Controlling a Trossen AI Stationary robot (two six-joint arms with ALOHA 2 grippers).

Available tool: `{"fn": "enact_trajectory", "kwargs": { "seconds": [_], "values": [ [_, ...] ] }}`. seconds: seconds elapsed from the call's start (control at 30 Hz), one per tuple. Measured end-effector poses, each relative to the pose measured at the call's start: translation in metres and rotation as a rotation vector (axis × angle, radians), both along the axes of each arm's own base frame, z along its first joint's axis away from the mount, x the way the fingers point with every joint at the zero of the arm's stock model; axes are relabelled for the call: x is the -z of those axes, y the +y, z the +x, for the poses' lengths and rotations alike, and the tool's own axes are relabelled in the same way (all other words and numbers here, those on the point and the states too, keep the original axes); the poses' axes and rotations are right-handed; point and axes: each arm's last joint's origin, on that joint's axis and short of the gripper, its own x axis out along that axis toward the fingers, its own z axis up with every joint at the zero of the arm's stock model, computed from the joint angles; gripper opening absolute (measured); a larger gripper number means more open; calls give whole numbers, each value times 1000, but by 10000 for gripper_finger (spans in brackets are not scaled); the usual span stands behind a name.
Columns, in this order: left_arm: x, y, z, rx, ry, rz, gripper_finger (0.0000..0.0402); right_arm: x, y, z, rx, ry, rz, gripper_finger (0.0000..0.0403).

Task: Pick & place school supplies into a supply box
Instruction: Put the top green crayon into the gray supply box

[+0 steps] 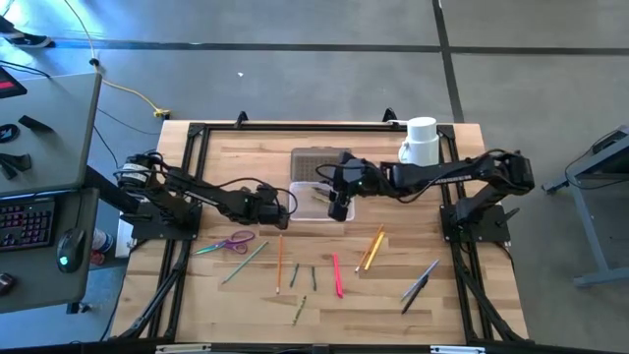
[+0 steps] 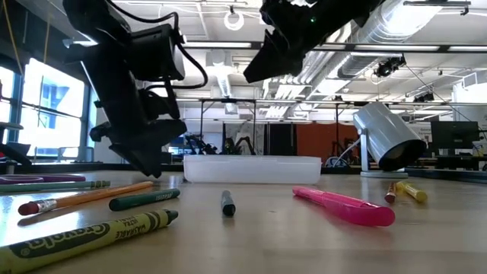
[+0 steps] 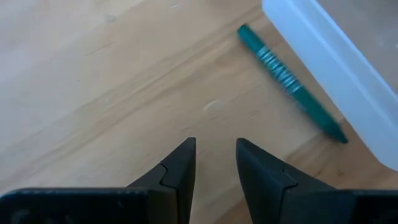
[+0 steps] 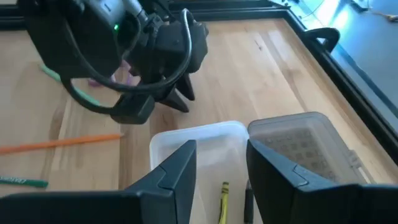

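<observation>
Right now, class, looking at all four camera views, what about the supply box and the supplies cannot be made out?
- Supply box contents: in the high view the right gripper covers part of the tray; the right wrist view is cut off by its lower edge.
- Green crayon label: blurred in the left wrist view.

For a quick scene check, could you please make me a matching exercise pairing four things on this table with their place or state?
Things:
1. white lamp-like device
2. clear plastic supply box
3. purple-handled scissors
4. left gripper

Places or states:
A. open and empty, above bare wood near a green crayon
B. at the table's far edge, beside the right arm
C. lid open, under the right gripper, a yellow crayon inside
D. flat on the table, next to the left gripper

Pairs: 1-B, 2-C, 3-D, 4-A
</observation>
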Motion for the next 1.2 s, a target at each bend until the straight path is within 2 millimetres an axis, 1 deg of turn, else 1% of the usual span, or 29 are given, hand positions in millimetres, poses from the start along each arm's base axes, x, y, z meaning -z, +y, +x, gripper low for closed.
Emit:
{"fn": "enact_trajectory", "kwargs": {
  "seconds": [0.17, 0.4, 0.57, 0.7, 0.97, 1.07, 1.2],
  "values": [
    [-1, 0, 1, -4, -14, 19, 150, -1, 0, 1, -15, -12, 9, 126],
    [-5, 0, 12, 34, -108, 54, 150, -2, 0, 1, -13, -20, 14, 126],
    [-7, -1, 18, 100, -145, 38, 150, -1, 0, 1, -12, -18, 15, 126],
    [-9, -2, 20, 115, -169, 34, 150, -1, 0, 1, -16, -18, 18, 126],
    [-13, -3, 28, 213, -212, 73, 150, -1, 0, 1, -15, -19, 19, 126],
    [-13, -1, 28, 201, -211, 70, 150, -1, 0, 1, -6, -22, 33, 126],
    [-12, 10, 27, 132, -213, 56, 150, -1, 0, 1, 0, -24, 44, 126]
  ]
}}
